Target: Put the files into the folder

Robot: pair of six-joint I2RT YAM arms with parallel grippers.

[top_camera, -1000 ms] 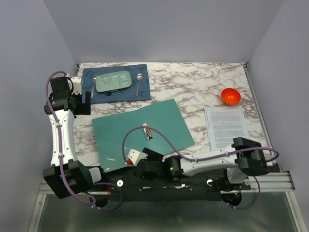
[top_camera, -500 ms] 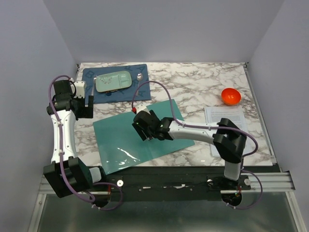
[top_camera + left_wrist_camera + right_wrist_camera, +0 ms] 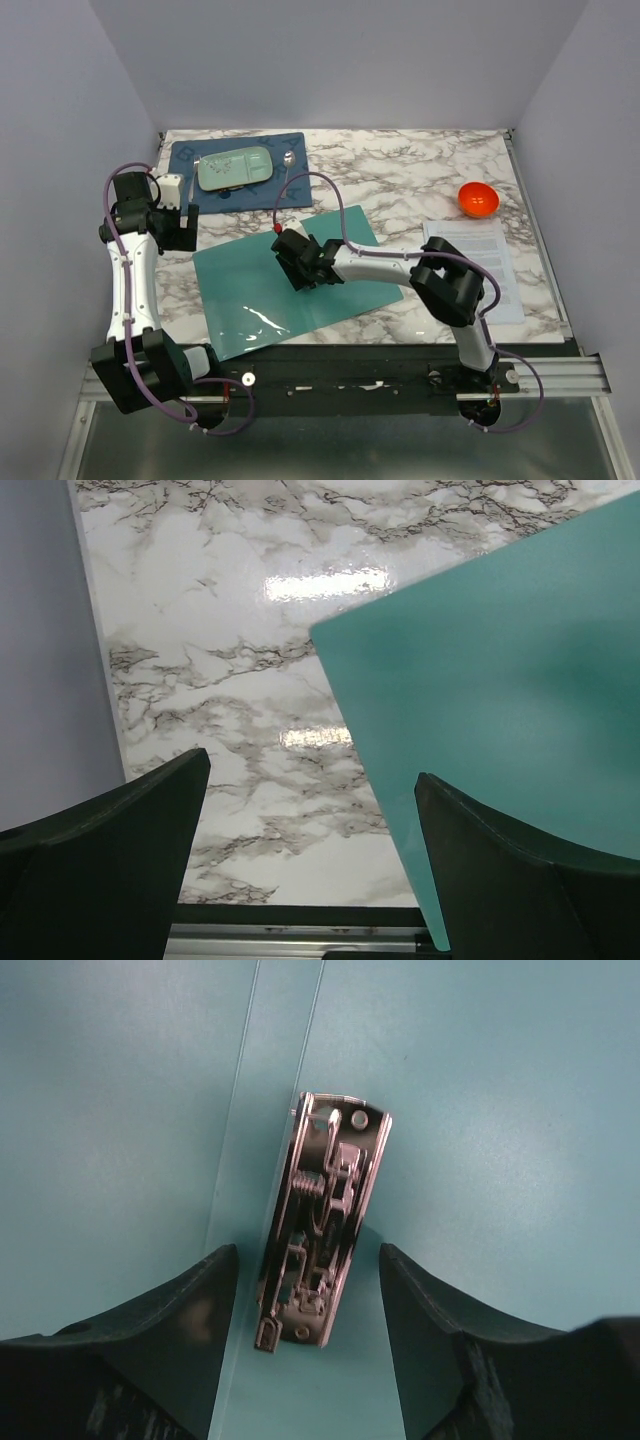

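Over folder [image 3: 250, 290] spine, right fingers [image 3: 150, 1350] parted astride metal clip [image 3: 325, 1230], not touching; left fingers [image 3: 110, 850] wide, empty.

Bright overhead light, white glare on marble table [image 3: 325, 583], soft shadows.

Lab test booth: plain lilac walls [image 3: 330, 60] enclosing marble-print table [image 3: 400, 170], aluminium rail [image 3: 565, 374] at front.

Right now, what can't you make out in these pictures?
- Metal clip: top view, hidden under the right gripper.
- Files: top view, print too small to read; sheet count unclear; right arm covers one edge.
- Folder: left wrist view, only a corner, cut off by the frame.
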